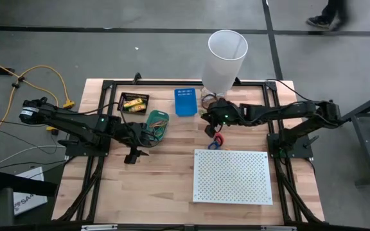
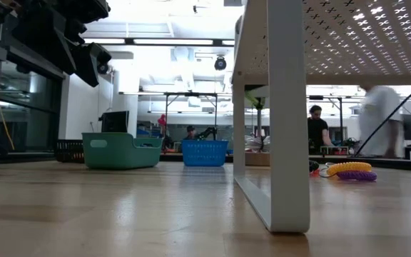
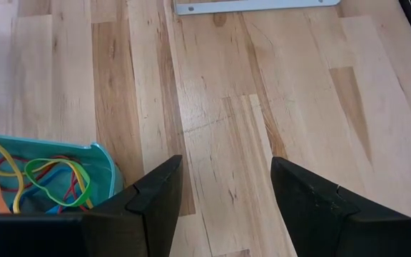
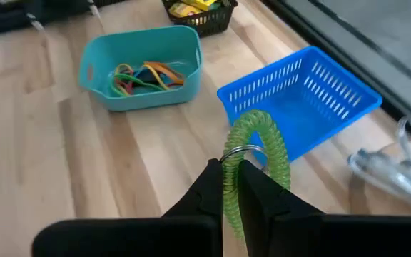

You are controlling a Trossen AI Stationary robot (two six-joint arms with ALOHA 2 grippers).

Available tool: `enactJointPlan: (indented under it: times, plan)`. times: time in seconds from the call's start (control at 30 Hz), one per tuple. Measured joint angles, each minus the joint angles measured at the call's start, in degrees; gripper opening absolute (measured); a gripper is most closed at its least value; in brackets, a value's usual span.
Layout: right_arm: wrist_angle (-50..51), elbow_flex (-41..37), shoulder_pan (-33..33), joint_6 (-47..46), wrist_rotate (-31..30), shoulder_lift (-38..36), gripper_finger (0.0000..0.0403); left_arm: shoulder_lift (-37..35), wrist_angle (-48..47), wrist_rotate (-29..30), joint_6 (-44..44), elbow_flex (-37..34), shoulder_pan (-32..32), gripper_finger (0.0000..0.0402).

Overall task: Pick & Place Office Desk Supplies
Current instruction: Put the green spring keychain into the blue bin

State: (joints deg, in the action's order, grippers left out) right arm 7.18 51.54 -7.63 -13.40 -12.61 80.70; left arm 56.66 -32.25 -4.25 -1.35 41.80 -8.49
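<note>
Right gripper is pressed together on a green spiral coil with a metal ring, held just beside the blue basket. Such a coil looks light, soft and springy, so I judge the pinch near the ring is the safest. Left gripper is spread over bare wood, far from the blue basket, beside the teal bin of rubber bands.

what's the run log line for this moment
left gripper: open, empty, over bare table beside teal bin | right gripper: shut on green coil, near blue basket | coil not yet placed
</note>
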Motion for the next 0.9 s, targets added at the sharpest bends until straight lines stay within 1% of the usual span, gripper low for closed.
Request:
enactJointPlan:
  times: [0.1, 0.23, 0.37, 0.5, 0.7, 0.9]
  plan:
    - [3.57, 5.76, 0.40, 1.31, -2.24, 3.92, 0.0012, 0.00, -0.01, 0.00, -0.01, 0.00, 0.01, 0.0207]
    - [6.96, 13.53, 0.39, 3.37, -2.89, 10.40, 0.0012, 0.00, 0.00, 0.00, -0.01, 0.00, 0.02, 0.0207]
    - [11.60, 21.43, -0.36, 4.68, -5.09, 17.38, 0.0012, 0.01, 0.00, 0.00, 0.01, 0.00, 0.00, 0.0207]
    - [14.43, 27.92, -2.35, 4.92, -4.39, 23.01, 0.0012, 0.00, -0.01, 0.00, 0.01, 0.00, 0.00, 0.0207]
    - [15.62, 34.82, -6.29, 6.16, -2.00, 29.42, 0.0012, 0.02, -0.02, 0.00, 0.00, 0.00, 0.01, 0.0207]
    - [16.08, 37.45, -9.47, 5.96, -0.26, 33.73, 0.0012, 0.00, 0.00, 0.00, -0.03, 0.00, 0.00, 0.0207]
